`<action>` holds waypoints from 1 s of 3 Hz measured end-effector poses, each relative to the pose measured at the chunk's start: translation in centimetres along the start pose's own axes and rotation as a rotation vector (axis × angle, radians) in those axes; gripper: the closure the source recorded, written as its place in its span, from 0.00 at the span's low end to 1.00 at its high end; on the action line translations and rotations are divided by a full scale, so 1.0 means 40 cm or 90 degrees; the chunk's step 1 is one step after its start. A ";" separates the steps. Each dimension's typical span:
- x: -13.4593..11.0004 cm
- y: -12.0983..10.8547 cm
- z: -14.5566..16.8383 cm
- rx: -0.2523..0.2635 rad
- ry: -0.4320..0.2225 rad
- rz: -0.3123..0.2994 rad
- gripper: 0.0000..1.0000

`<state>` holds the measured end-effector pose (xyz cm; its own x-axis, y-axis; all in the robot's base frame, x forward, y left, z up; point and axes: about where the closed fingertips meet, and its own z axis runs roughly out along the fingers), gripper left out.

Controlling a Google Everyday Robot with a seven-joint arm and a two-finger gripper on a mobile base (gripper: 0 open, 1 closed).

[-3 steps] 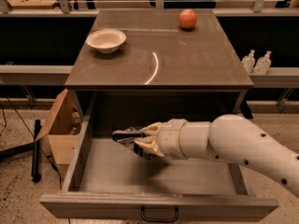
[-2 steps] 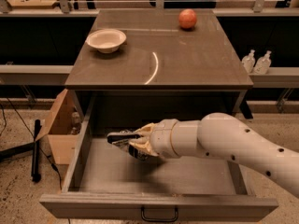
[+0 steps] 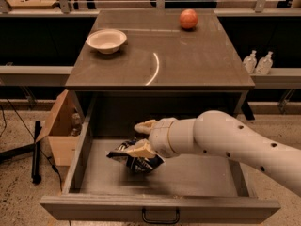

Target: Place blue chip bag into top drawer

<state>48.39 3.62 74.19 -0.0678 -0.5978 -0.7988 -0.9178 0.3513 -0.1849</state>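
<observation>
The top drawer (image 3: 94,206) is pulled wide out of the grey-brown cabinet, its black handle (image 3: 160,216) at the front. The blue chip bag (image 3: 136,161), crumpled dark foil with white markings, lies on the drawer floor left of the middle. My gripper (image 3: 142,138) reaches in from the right, inside the drawer and just above the bag. Its fingers stand apart: the upper fingertip (image 3: 143,125) is clear of the bag, and the lower fingertip (image 3: 139,150) rests over the bag's top.
On the cabinet top (image 3: 188,60) stand a white bowl (image 3: 106,40) at the back left and an orange ball-like fruit (image 3: 188,19) at the back right. A cardboard box (image 3: 59,126) and a black pole (image 3: 36,149) stand left of the drawer. Two bottles (image 3: 257,62) stand at the right.
The gripper has let go of the bag. The bag now lies on the drawer floor, and the fingers have spread off it.
</observation>
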 end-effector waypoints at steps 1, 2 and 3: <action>0.013 -0.021 -0.047 0.031 0.015 0.023 0.00; 0.057 -0.063 -0.156 0.108 0.059 0.050 0.00; 0.087 -0.130 -0.277 0.218 0.105 0.081 0.00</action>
